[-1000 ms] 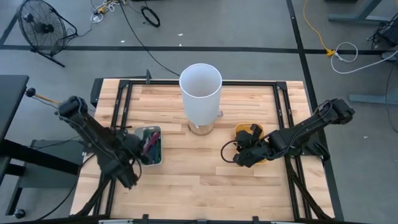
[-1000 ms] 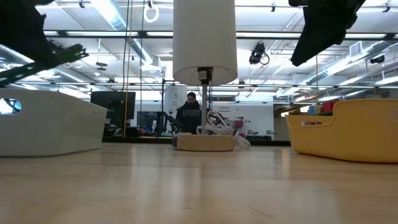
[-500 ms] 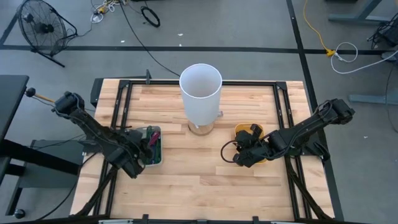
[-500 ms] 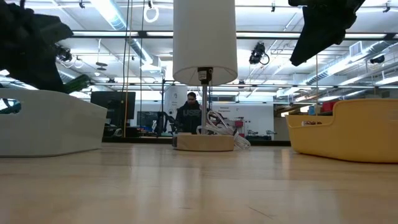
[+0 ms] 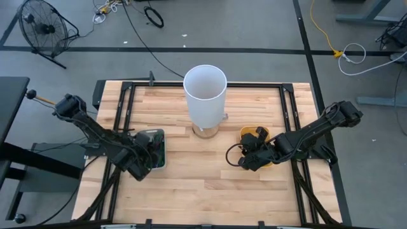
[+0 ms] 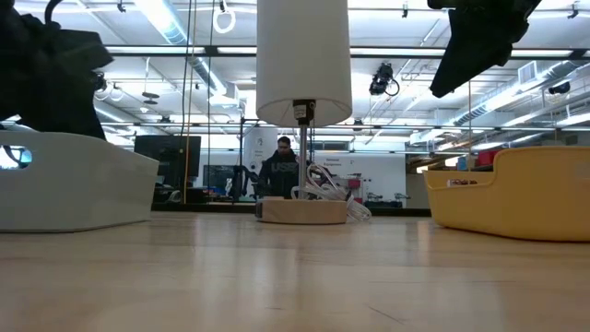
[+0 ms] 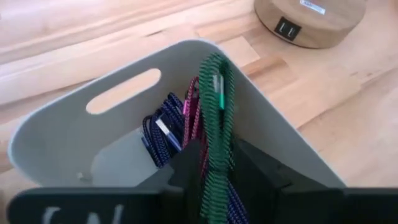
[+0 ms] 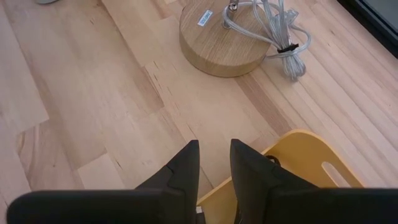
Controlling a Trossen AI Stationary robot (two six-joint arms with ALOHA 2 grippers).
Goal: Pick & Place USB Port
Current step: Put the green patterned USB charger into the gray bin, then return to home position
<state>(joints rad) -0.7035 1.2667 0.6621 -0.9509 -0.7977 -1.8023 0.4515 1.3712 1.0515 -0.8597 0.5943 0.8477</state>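
A green braided USB cable stands between the fingers of my left gripper, which hangs over the pale grey bin at the table's left. The cable's metal plug shows near its looped top. Blue and pink cables lie on the bin's floor. My right gripper hovers slightly open and empty over the near-left rim of the yellow bin at the table's right. In the low view the grey bin's wall hides the cable. My left gripper has the green cable's bundled strands between its two fingers, which lie on either side of the bundle. The fingers slant down into the bin from its near-left side. The loop end reaches forward past the fingertips, above the cables in the bin.
A lamp with a white shade stands at the table's middle on a round wooden base, which has a USB socket and a coiled grey cord beside it. Bare wood lies between the bins.
My left gripper has gone down and toward the grey bin, carrying the green cable. In the low view the cable first stuck out above the bin's rim, then sank behind the wall and out of sight. My right arm has kept still.
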